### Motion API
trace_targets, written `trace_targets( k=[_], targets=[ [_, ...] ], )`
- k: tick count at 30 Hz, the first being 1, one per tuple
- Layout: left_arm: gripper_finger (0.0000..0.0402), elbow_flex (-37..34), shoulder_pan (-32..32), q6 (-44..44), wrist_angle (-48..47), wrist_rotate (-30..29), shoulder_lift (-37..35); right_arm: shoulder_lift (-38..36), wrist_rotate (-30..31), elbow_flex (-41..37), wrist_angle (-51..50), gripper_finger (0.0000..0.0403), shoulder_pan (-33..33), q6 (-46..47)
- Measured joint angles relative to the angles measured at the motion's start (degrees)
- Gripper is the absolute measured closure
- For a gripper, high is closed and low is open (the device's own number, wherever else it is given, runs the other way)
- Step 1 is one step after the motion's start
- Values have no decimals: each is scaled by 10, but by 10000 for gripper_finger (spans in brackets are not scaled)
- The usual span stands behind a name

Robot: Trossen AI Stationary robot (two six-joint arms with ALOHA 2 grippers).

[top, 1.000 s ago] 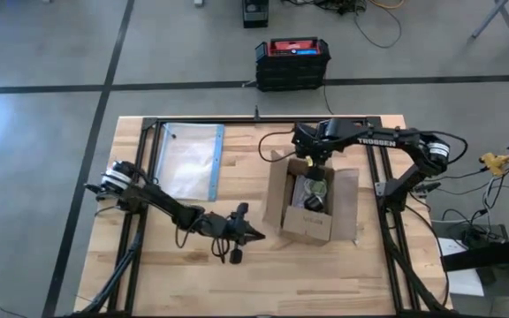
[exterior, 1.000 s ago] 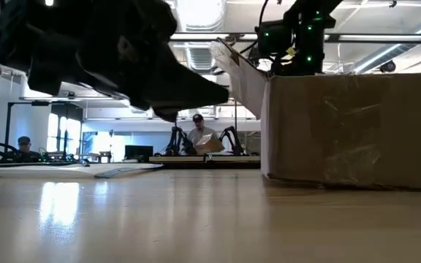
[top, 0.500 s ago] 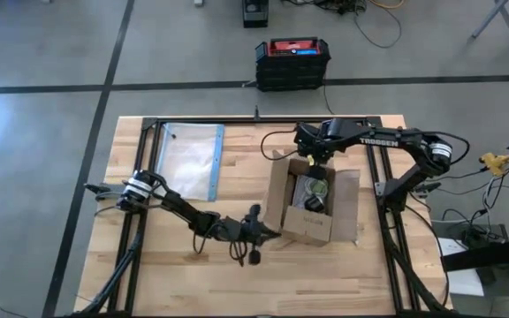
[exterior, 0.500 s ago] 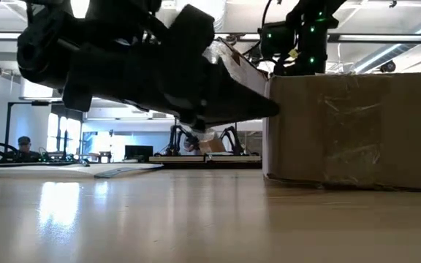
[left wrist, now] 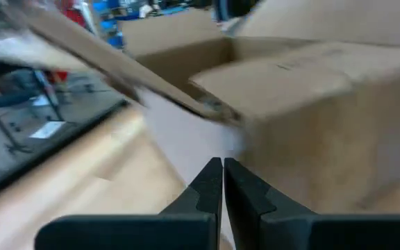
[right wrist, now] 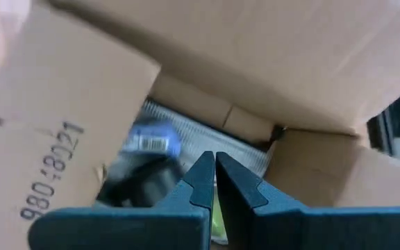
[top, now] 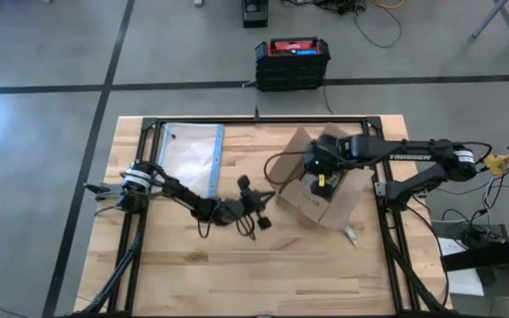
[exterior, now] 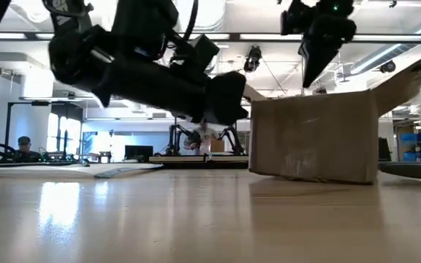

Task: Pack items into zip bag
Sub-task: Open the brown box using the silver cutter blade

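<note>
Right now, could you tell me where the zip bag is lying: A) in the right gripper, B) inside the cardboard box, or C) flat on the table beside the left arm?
C: the zip bag lies flat on the table by the left arm, apart from the cardboard box.

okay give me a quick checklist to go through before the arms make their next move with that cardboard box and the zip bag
1. Zip bag lying flat on the table, clear of both arms: ok.
2. Cardboard box sitting square: not ok, it is skewed with its flaps splayed.
3. Left gripper empty, jaws shut, pointing at the box's side: ok.
4. Right gripper over the open box, jaws shut, nothing held: ok.
5. Items visible for picking: ok, some can be seen in the box.
6. Bag mouth open for packing: cannot tell.
</note>
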Motion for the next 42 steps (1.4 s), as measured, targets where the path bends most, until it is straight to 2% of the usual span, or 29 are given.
trace_targets(
  k=[3,8,11,15,20,26,29,33,35,39,42],
  targets=[
    [401,-16,1,-11,-60,30,-62,5,-28,-30,-2,403,-1,19],
    [401,-52,-42,-52,-150,47,-140,19,-99,-86,31,403,5,24],
    [401,-65,-74,-69,-145,74,-145,22,-155,-102,80,403,13,34],
    [401,-68,-89,-97,-107,74,-100,21,-209,-89,133,403,40,54],
    [401,-29,-81,-104,-24,73,-14,20,-210,-52,152,403,82,61],
    [401,26,-45,-77,-50,72,46,21,-209,-36,169,403,127,66],
    [401,26,-24,-67,-86,70,36,20,-173,-27,130,403,132,69],
    [401,6,2,-48,-130,69,-9,7,-61,-24,25,403,125,49],
    [401,-4,9,-50,-143,66,-38,6,-31,-38,-9,403,113,26],
    [401,-22,2,-95,-149,94,-71,6,-31,-81,-5,403,93,-33],
    [401,-23,-22,-108,-149,119,-71,14,-71,-108,26,403,80,-58]
  ],
)
